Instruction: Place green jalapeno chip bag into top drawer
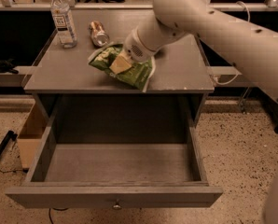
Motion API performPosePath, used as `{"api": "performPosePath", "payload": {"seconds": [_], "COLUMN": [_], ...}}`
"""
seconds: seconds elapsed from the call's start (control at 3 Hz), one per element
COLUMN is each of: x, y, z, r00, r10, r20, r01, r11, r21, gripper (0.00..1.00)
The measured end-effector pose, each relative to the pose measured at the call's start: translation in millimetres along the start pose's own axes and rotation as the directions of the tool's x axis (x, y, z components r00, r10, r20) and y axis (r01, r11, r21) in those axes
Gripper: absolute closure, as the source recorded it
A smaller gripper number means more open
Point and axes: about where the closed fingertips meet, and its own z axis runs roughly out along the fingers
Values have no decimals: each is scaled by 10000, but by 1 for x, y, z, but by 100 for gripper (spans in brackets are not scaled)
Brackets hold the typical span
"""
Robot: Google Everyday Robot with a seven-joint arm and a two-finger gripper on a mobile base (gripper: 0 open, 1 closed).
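Note:
The green jalapeno chip bag (129, 71) is crumpled near the front middle of the grey cabinet top (185, 73), its lower corner reaching the front edge. My gripper (120, 64) comes down from the upper right on the big white arm (213, 22). Its tan fingers (116, 67) are shut on the bag's middle. The top drawer (115, 196) is pulled wide open below, with a small round knob (116, 205) on its front panel. Its inside shows only bare grey wood.
A clear water bottle (63, 18) stands at the back left of the top, with a crushed metal can (98, 33) lying beside it. A cardboard box (29, 136) sits on the floor left of the drawer. A black rod (1, 148) lies on the speckled floor.

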Motion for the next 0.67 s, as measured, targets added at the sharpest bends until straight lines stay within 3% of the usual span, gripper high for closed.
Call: {"api": "performPosePath", "payload": {"seconds": [0.67], "x": [68], "y": [31], "z": [-83], "r00": [9944], "r10": [1008], "r20": [332], "r01": [-1028], "r11": [9925], "r21": [658], "gripper": [100]}}
